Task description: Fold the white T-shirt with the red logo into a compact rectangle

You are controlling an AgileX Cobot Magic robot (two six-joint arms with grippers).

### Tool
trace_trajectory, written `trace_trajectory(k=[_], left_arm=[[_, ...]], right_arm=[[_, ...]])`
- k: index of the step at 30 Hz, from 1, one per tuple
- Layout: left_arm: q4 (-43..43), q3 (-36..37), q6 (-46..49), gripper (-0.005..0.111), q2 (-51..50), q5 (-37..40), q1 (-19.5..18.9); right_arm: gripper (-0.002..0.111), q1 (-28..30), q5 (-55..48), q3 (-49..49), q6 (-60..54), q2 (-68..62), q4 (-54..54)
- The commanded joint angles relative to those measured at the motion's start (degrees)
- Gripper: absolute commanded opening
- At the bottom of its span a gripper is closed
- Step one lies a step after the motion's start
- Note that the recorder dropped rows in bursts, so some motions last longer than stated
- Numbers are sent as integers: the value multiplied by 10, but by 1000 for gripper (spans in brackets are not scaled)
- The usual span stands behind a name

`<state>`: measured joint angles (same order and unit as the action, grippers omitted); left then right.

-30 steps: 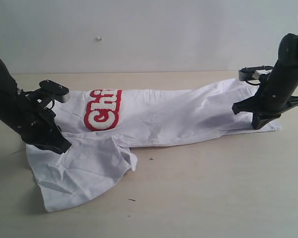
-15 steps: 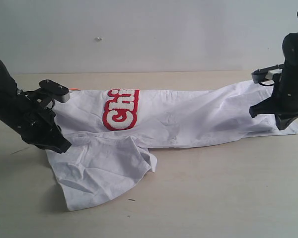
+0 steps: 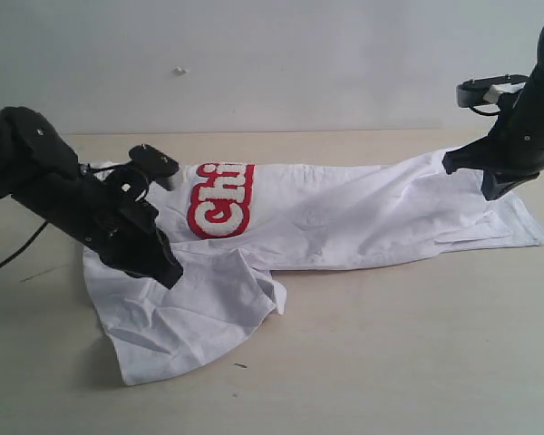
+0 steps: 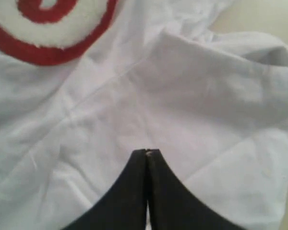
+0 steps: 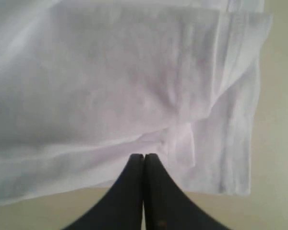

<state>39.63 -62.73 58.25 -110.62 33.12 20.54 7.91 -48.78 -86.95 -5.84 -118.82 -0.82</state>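
The white T-shirt [image 3: 344, 222] lies folded lengthwise in a long band across the table, a wrinkled sleeve part [image 3: 181, 313] spreading toward the front left. Only the "Chi" of the red logo [image 3: 219, 201] shows; in the left wrist view one red-outlined letter [image 4: 43, 28] appears. My left gripper [image 3: 170, 275] is low over the cloth just in front of the logo, shut [image 4: 147, 151] with nothing between its jaws. My right gripper [image 3: 490, 192] hangs above the hem end, shut [image 5: 144, 155] and holding nothing, with the folded hem [image 5: 221, 96] beneath it.
The beige table [image 3: 390, 362] is bare in front of the shirt and at its right end [image 5: 278, 143]. A pale wall [image 3: 272, 54] closes the back. A few small dark specks [image 3: 241, 365] lie on the tabletop.
The shirt slid to the right, then stayed. My left arm swung right onto the cloth near the logo. My right gripper lifted off the hem end.
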Motion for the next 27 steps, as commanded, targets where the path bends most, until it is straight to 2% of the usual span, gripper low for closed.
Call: trace_trajectory(k=[1, 3, 4, 6, 10, 12, 14, 18, 21, 25, 27], left_arm=[[-166, 1, -158, 0, -32, 9, -6], [-274, 1, -267, 0, -36, 40, -8], [-363, 1, -337, 0, -36, 78, -8], [-390, 3, -361, 0, -35, 116, -16], [-391, 33, -361, 0, -31, 184, -53], [-384, 34, -361, 0, -17, 192, -51], [-363, 34, -337, 0, 23, 155, -49], [-265, 39, -247, 0, 130, 51, -58], [-202, 60, -262, 0, 160, -24, -110], [-139, 72, -327, 0, 160, -46, -213], [-80, 72, -313, 0, 159, -49, -263]], right_arm=[[0, 1, 1, 0, -16, 5, 8], [0, 1, -5, 0, -16, 5, 8], [0, 1, -9, 0, -19, 5, 8], [0, 1, -22, 0, -20, 5, 8], [0, 1, -27, 14, -33, 5, 24], [0, 1, -31, 14, -51, 10, 55], [0, 1, -29, 14, -90, 31, 121], [0, 1, -61, 14, -232, 56, 244], [9, 1, -66, 14, -243, 38, 253], [35, 1, -43, 14, -215, 22, 231], [48, 1, -27, 14, -205, 16, 231]])
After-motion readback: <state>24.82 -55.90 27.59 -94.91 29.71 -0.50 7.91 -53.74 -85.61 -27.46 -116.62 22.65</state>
